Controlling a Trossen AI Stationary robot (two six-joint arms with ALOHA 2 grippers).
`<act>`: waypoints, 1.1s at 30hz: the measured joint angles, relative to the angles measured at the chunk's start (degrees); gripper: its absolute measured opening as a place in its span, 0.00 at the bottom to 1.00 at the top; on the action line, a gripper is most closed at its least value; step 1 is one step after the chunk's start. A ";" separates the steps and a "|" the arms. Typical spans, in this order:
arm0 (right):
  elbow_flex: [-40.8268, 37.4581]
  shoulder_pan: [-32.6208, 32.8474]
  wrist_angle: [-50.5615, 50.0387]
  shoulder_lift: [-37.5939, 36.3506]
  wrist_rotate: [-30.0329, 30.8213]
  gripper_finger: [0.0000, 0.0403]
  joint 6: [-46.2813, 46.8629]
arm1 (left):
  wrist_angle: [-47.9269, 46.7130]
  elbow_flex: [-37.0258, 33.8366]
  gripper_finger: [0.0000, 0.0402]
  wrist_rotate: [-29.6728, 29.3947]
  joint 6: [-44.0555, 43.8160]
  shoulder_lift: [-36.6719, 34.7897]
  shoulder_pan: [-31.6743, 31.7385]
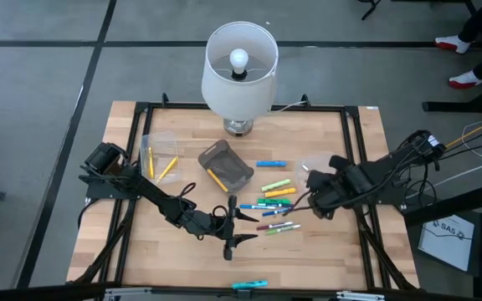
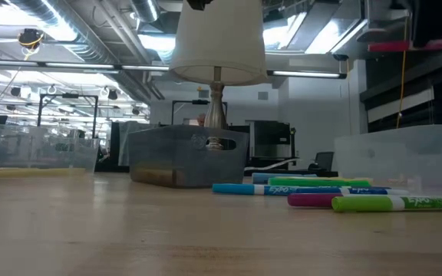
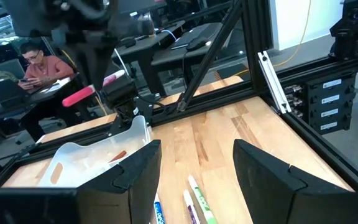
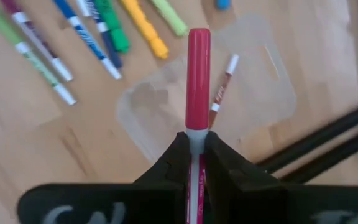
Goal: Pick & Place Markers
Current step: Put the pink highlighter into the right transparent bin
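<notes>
Pink marker (image 4: 197,74) pinched in the right gripper (image 4: 197,158) above a clear bin (image 4: 253,93), left gripper (image 3: 194,165) spread wide.

Right arm reaches in from the table's right edge, elbow bent, wrist angled toward centre. Right gripper (image 4: 196,163) has its fingers (image 4: 173,165) clamped on a pink marker (image 4: 198,78), cap end sticking out forward. Left arm stretches diagonally from the left rear toward front centre, high over the wood; left gripper (image 1: 235,228) fingers (image 3: 129,180) spread wide, holding nothing.
</notes>
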 joint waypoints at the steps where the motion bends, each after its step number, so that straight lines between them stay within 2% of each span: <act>1: -0.60 -0.59 0.00 -0.12 0.02 0.08 0.80 | 0.00 0.00 0.49 0.00 0.00 0.00 0.00; 12: -1.42 -6.85 0.02 -0.16 0.04 0.08 9.36 | 0.00 0.00 0.49 0.02 0.00 0.00 0.00; 26: -1.42 -11.81 0.00 -0.16 0.83 0.08 8.13 | 0.00 0.00 0.49 0.04 -0.02 -0.01 0.00; 33: -1.42 -11.90 0.02 -0.16 2.56 0.08 7.89 | 0.00 0.00 0.49 0.07 -0.23 0.00 0.00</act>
